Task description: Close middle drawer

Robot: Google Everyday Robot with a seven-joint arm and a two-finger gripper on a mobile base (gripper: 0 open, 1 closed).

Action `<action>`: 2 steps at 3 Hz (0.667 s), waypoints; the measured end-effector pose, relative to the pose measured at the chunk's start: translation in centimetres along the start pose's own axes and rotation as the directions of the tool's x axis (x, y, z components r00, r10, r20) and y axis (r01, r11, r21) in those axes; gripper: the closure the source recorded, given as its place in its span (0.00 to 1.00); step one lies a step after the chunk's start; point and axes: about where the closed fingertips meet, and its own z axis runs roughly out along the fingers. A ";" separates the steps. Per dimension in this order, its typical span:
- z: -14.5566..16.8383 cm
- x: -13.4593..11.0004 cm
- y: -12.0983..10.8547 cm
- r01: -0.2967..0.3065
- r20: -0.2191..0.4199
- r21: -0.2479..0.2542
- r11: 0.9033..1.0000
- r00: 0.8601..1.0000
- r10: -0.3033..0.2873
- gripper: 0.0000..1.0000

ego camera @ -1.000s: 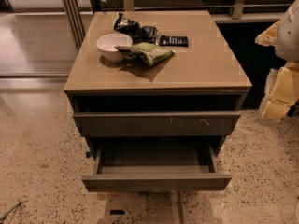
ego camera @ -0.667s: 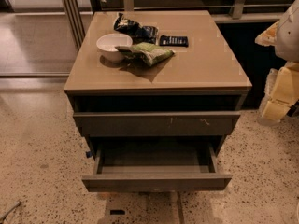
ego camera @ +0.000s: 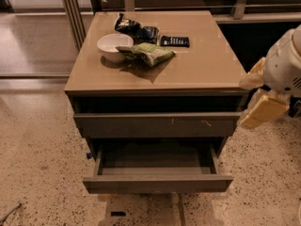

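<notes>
Moved: gripper (ego camera: pixel 247 102) has swung left and lower, toward the cabinet's right edge; drawers lie as before
Bowl: white bowl (ego camera: pixel 114 46), far left on the cabinet top (ego camera: pixel 202 65)
Bags: green snack bag (ego camera: pixel 148 54) just beside the bowl; dark bag (ego camera: pixel 136 30) farther back
Packet: flat black packet (ego camera: pixel 175 41), right of the dark bag
Drawer: middle drawer (ego camera: pixel 157 183) pulled out toward the near side, interior bare, below the scratched drawer front (ego camera: pixel 157 125)
Gripper state: right of the cabinet, fingers apart, holding nothing
</notes>
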 end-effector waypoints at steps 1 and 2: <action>8.2 0.8 2.2 -0.018 0.079 -0.073 0.997 0.997 0.023 0.63; 15.8 1.6 4.4 -0.034 0.138 -0.163 0.986 0.989 0.057 0.86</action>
